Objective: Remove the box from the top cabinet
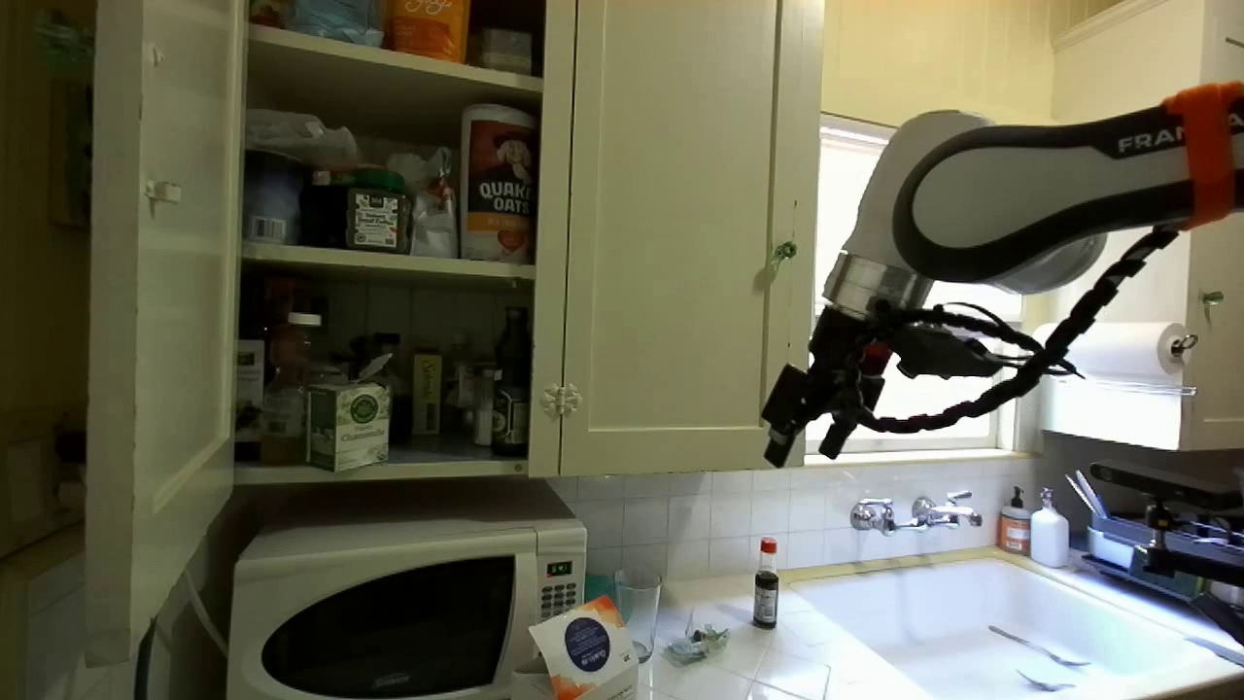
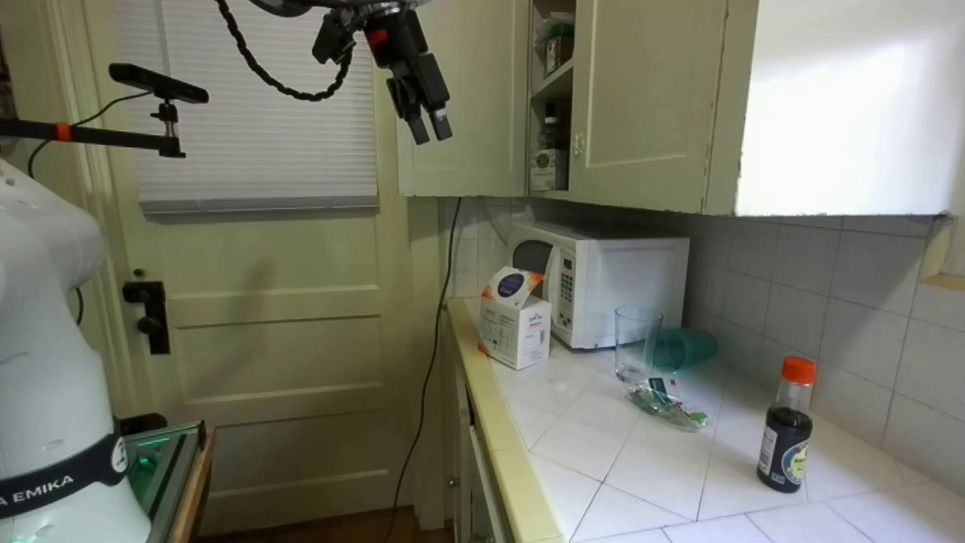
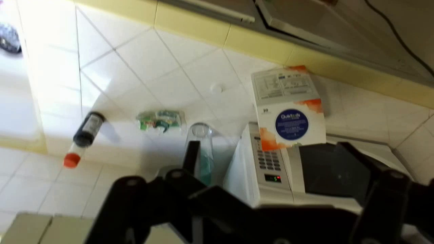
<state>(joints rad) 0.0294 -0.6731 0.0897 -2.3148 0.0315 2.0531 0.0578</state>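
- Tea box (image 1: 350,426) is what we take the task to mean; our pincer (image 1: 805,450) has nothing in its grasp, its fingers (image 3: 192,157) spread wide.
- We see the pincer slanting downward, well apart from the box; in an exterior view it shows across the edge of the closed door (image 1: 671,224). We judge the step in hand to be the approach.
- To do it well, we should swing the pincer nearly level and go in from the front, one finger to each side of the box; from above, the middle shelf (image 1: 389,262) would likely block us.
- The box stands upright at the front edge of the lowest shelf (image 1: 428,471) in the top cabinet (image 1: 555,175), so we probably need not reach deep.
- A pale piece (image 1: 375,367) sticks up at its top, perhaps a flap; we would grip the side walls below it, lightly, since thin card should dent easily.
- The white-capped bottle (image 1: 292,379) is near on one side, so that finger wants a careful path. Beyond it, the swung-out door (image 1: 165,321) limits our wrist.
- Once gripped, we should draw the box straight out before lowering it: the microwave (image 1: 389,622) sits underneath, and a white-and-orange carton (image 2: 516,324) stands on the table (image 2: 626,483).
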